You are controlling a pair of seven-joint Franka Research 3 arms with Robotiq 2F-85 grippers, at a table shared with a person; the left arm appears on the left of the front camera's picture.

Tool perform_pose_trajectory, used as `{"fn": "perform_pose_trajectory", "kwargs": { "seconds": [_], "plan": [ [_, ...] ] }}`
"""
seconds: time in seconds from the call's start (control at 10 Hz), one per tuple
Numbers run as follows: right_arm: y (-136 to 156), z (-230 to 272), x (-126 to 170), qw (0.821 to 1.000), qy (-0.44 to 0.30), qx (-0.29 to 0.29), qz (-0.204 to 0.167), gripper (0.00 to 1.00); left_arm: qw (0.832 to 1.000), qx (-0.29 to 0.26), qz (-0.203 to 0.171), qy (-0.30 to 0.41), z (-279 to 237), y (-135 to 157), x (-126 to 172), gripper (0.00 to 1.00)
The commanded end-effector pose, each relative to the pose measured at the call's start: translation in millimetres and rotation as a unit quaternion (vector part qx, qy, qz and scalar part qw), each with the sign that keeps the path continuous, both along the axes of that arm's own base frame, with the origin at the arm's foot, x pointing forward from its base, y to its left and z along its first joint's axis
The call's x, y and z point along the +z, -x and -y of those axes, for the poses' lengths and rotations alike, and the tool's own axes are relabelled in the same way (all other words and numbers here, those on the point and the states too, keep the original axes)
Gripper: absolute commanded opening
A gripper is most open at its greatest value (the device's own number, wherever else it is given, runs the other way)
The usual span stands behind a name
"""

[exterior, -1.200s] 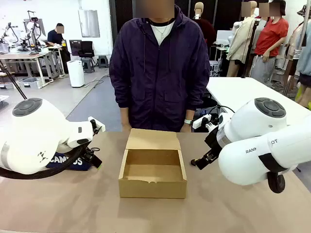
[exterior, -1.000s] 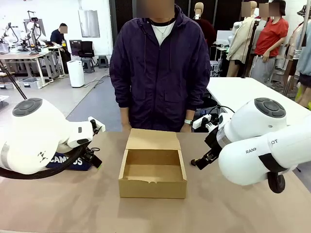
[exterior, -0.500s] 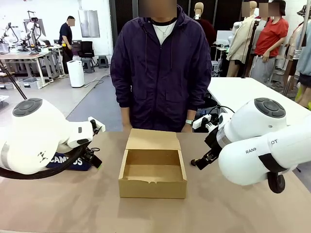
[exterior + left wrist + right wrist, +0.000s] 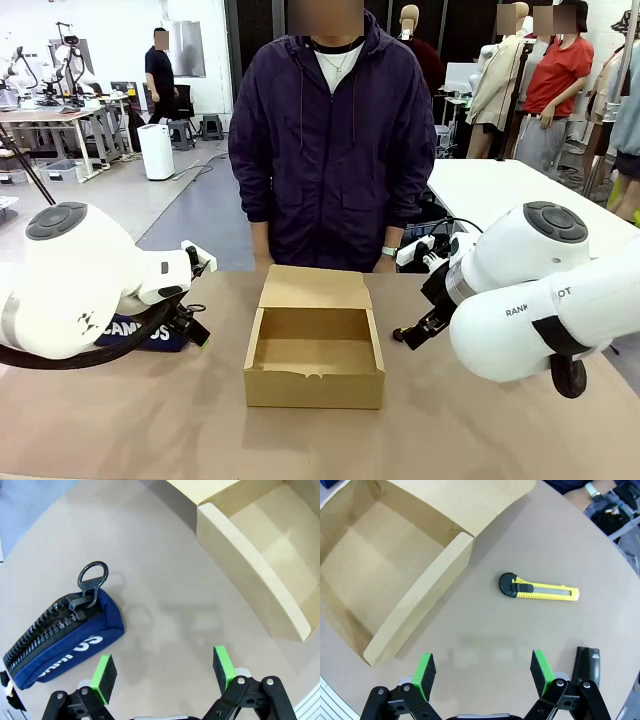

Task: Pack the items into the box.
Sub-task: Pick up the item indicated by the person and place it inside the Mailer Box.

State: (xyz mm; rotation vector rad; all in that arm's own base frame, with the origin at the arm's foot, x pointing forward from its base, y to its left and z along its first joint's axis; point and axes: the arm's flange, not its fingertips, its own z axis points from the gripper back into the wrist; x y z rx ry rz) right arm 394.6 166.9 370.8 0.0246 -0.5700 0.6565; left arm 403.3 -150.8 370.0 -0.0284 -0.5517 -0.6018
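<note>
navy pouch [image 4: 75,647] | brown box [image 4: 314,388] | yellow-black knife [image 4: 540,588] | black stapler [image 4: 584,667]

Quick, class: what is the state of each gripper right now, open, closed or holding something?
Left gripper: open, holding nothing, near the navy pouch.
Right gripper: open, holding nothing.

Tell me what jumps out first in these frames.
The open brown box sits mid-table with nothing in it, and a person stands right behind it. In the left wrist view, the navy pouch lies on the table near the open left gripper. In the right wrist view, the yellow utility knife and black stapler lie outside the box, near the open right gripper.
</note>
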Motion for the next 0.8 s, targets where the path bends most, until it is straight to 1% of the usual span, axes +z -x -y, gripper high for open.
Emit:
{"fn": "perform_pose_trajectory", "kwargs": {
  "seconds": [0.0,0.1,0.2,0.3,0.4,0.5,0.6,0.7],
  "plan": [
    [4,-7,5,0.997,-0.033,0.032,-0.059,1.00,1.000,0.000,0.000,0.000,0,0,0,1.00],
    [2,0,24,0.990,-0.067,0.019,-0.125,1.00,0.991,-0.026,-0.124,-0.034,4,6,18,1.00],
    [1,15,60,0.974,-0.129,-0.077,-0.167,1.00,0.979,0.108,-0.146,0.090,17,10,52,1.00],
    [9,40,100,0.952,-0.217,-0.107,-0.187,1.00,0.961,0.070,-0.199,0.181,5,23,91,1.00],
    [18,65,125,0.935,-0.284,-0.089,-0.193,1.00,0.928,0.041,-0.216,0.299,-13,28,121,1.00],
    [37,100,150,0.900,-0.372,-0.086,-0.213,1.00,0.883,0.027,-0.204,0.421,-50,42,155,1.00],
    [53,142,161,0.865,-0.444,-0.090,-0.216,1.00,0.841,0.041,-0.154,0.516,-91,55,175,1.00],
    [69,198,160,0.816,-0.518,-0.142,-0.213,1.00,0.793,0.074,-0.096,0.597,-147,79,185,1.00]
  ]
}}
